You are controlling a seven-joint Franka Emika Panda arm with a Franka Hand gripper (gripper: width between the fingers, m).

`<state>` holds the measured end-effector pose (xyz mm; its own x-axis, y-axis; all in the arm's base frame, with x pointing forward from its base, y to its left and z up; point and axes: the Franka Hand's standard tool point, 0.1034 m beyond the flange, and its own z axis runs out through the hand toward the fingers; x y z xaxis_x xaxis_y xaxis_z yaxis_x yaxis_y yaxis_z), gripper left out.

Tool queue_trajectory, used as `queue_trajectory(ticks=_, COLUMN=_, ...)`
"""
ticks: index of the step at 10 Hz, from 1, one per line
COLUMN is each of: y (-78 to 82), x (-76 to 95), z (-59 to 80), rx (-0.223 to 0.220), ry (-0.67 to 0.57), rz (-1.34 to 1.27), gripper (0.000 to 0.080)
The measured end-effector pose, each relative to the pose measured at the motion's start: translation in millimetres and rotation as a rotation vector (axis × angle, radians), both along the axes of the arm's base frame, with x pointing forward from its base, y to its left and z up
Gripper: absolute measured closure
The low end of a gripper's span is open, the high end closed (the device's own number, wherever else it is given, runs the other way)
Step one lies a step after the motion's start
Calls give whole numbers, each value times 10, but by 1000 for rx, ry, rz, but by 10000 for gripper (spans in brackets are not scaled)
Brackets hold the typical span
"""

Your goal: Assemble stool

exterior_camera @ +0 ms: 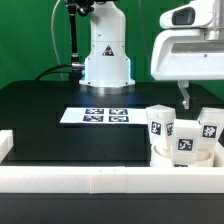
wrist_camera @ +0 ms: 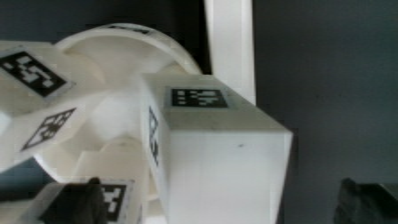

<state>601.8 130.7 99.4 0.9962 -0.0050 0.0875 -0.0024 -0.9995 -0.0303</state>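
The white stool sits at the exterior view's lower right against the front rail. Its round seat [exterior_camera: 196, 157] carries three blocky tagged legs, standing close together: one on the left [exterior_camera: 160, 125], one in the middle [exterior_camera: 185, 140] and one on the right [exterior_camera: 208, 128]. My gripper [exterior_camera: 184, 101] hangs open just above them. In the wrist view the gripper [wrist_camera: 222, 205] has its dark fingertips [wrist_camera: 80, 200] on either side of one tagged leg [wrist_camera: 222, 150], not touching it. The seat [wrist_camera: 111, 70] and other tagged legs [wrist_camera: 45, 125] show beside it.
The marker board [exterior_camera: 97, 116] lies on the black table in front of the robot base [exterior_camera: 106, 60]. A long white border rail [exterior_camera: 90, 178] runs along the front edge, and another [exterior_camera: 5, 140] along the left. A rail [wrist_camera: 226, 40] also shows in the wrist view.
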Motion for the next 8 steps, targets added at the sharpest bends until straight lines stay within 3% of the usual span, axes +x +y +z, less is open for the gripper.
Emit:
queue_trajectory(ticks=3, y=-41, x=13, z=-2, rx=-31, ry=-12, rz=187, gripper=150)
queue_trajectory(ticks=5, y=-100, x=28, z=5, rx=-95, ry=-11, rz=480, gripper=150)
queue_trajectory(ticks=8, y=-102, x=31, z=18, rx=-149, ry=-6, rz=756, gripper=150)
